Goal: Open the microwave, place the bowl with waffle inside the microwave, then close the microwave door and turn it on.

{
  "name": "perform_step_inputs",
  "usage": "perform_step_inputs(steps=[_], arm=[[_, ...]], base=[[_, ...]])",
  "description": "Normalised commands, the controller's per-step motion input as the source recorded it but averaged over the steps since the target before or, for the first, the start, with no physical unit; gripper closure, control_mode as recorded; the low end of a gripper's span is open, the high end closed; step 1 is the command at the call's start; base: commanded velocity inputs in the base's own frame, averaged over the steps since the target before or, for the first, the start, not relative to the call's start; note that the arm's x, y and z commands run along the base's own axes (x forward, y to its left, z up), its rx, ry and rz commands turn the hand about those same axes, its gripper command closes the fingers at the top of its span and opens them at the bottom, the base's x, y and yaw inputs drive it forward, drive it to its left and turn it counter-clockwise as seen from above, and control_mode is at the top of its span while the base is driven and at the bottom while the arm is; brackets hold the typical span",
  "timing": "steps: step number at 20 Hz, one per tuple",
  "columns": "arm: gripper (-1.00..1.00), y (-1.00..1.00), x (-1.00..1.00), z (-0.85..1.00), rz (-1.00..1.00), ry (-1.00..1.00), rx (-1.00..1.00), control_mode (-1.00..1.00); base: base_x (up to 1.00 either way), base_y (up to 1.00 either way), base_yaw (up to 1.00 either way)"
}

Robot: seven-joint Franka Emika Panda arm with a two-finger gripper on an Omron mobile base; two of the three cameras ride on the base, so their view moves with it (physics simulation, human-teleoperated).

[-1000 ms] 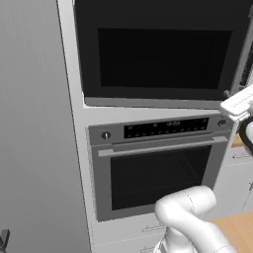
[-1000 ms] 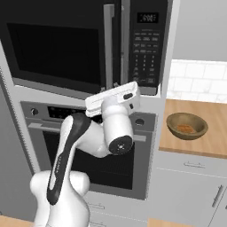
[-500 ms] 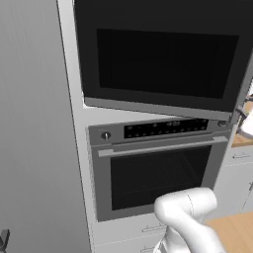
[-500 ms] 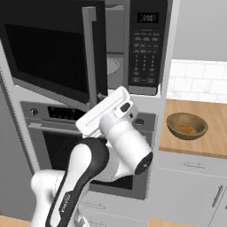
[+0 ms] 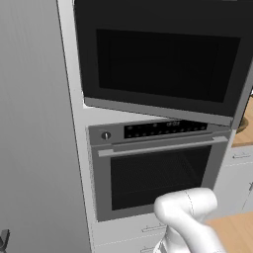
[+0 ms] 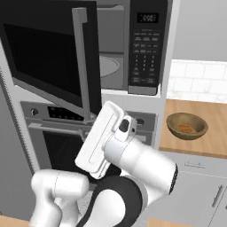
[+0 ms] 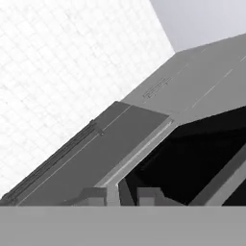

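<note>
- Your fingers [image 7: 120, 196] show as two dark tips set close together with a narrow gap; nothing sits between them, and you cannot tell whether they are fully closed.
- The microwave door [image 6: 48, 57] stands swung partly open, its grey vertical handle [image 6: 82, 62] on the free edge, above and just ahead of your wrist.
- The microwave [image 6: 133, 44] cavity is exposed, keypad [image 6: 146, 53] to its right.
- The bowl with waffle [image 6: 186, 126] rests on the wooden surface [image 6: 208, 137], well apart from your fingers, beyond them to the right.
- The grey oven [image 5: 158, 168] sits directly below the microwave.
</note>
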Motion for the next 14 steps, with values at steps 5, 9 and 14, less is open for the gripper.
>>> perform_step_inputs(steps=[5, 9, 14], arm=[[-1.00, -0.92, -0.53, 0.00, 0.12, -0.19, -0.24, -1.00], [-1.00, -0.89, 0.92, 0.00, 0.04, -0.01, -0.18, -1.00], [-1.00, -0.19, 1.00, -0.33, -0.03, 0.00, -0.27, -1.00]], base=[[0.00, 0.00, 0.00], [0.00, 0.00, 0.00], [0.00, 0.00, 0.00]])
